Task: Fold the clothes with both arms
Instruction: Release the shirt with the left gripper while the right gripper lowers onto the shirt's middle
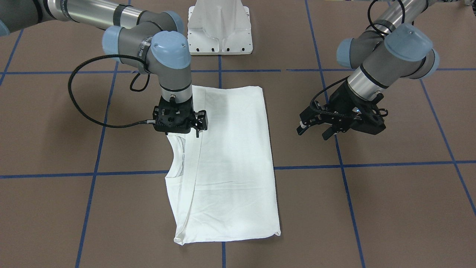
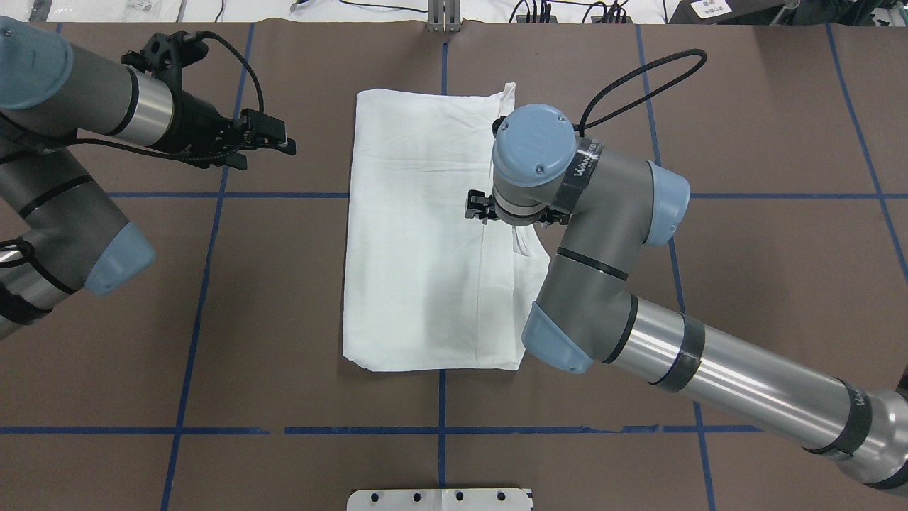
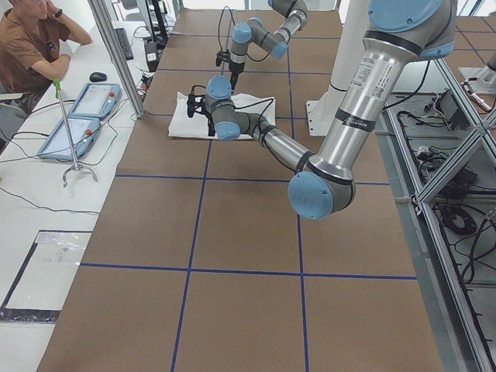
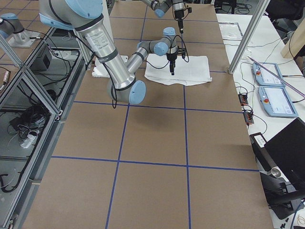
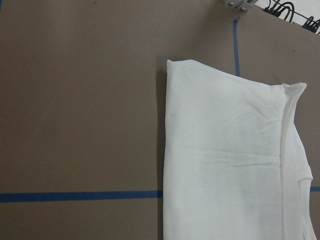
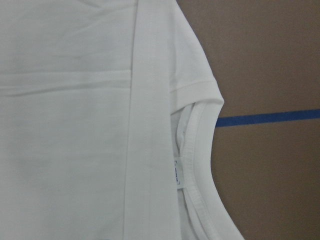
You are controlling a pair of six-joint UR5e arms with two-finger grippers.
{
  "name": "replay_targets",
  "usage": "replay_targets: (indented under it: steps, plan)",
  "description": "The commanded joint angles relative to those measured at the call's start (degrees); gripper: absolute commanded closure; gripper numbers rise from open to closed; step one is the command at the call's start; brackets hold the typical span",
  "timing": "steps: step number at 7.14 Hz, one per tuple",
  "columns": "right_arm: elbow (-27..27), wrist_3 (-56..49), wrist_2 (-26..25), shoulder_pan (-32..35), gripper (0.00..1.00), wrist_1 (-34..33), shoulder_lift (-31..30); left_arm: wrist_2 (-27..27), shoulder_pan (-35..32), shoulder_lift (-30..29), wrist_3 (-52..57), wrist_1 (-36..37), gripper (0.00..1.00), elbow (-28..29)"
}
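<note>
Fingers of the left gripper (image 1: 313, 133): spread apart, nothing between them. Unit tilted down and toward the shirt, hanging over bare table beside the garment, apart from it.

Fingers of the right gripper (image 1: 182, 124): spread apart. Unit points straight down over the collar-side edge of the shirt, not touching the cloth.

Left arm (image 2: 78, 113): silver-grey tube, light-blue joint caps, black cable looped at the wrist.

Right arm (image 2: 603, 284): same build, reaching across the near corner of the shirt.

White T-shirt (image 1: 230, 156): one, flat at the middle of the table, folded lengthwise to a long rectangle, plain side up. Folded layers overlap along the right-arm edge. Ribbed collar (image 6: 197, 165) shows at that edge, with a small label (image 6: 176, 172) inside it.

Table (image 1: 390, 193): brown surface, blue tape grid.

Pedestal base (image 1: 219, 29): white, at the table's robot side, apart from the shirt.
</note>
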Motion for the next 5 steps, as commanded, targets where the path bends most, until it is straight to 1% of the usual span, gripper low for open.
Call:
replay_targets:
  steps: [1,3,4,5]
  plan:
    - [-1.70,-0.79,-0.27,-3.79,0.00,-1.16,0.97,-0.24,0.06,0.84,0.09,-0.03,0.00,-0.12]
    - [-1.61,-1.23,-0.36,-6.34,0.00,-6.15,1.06,-0.15,0.06,0.92,0.09,0.06,0.00,-0.03]
    - [-1.96,-1.66,-0.53,-6.79,0.00,-6.18,1.32,-0.07,0.06,0.93,0.09,0.06,0.00,-0.03]
    - [-2.31,-3.15,-1.75,-7.14,0.00,-6.18,1.93,0.02,0.15,1.01,0.09,0.06,0.00,-0.03]
